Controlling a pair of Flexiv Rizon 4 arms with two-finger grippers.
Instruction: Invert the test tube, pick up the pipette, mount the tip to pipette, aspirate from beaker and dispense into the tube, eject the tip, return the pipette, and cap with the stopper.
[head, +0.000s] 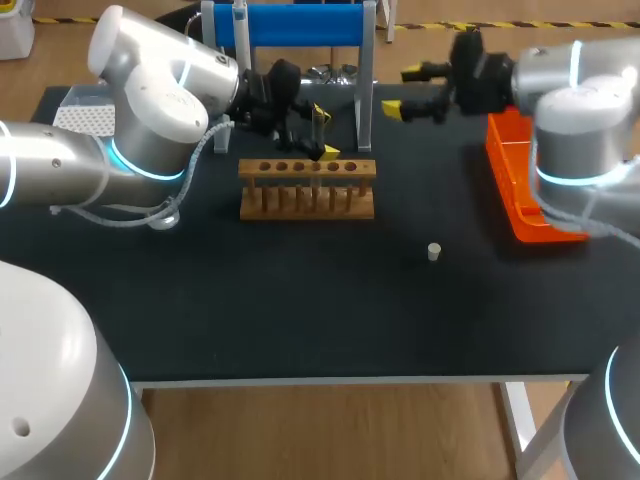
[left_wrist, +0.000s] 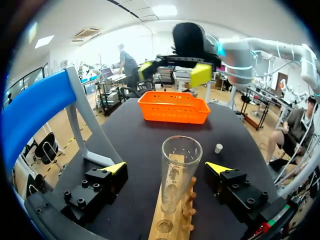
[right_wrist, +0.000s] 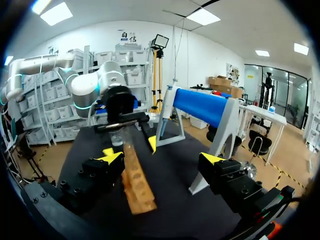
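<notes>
Above rack (head: 307, 187), L gripper (left_wrist: 167, 168) wide, straddling tube (left_wrist: 180, 155)

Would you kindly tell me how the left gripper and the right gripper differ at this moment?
The left gripper straddles the wooden rack, with the glass test tube standing between its fingers untouched; the right gripper has nothing between its fingers. The left gripper is at the rack, while the right gripper is off toward the orange basket. Both are open.
</notes>
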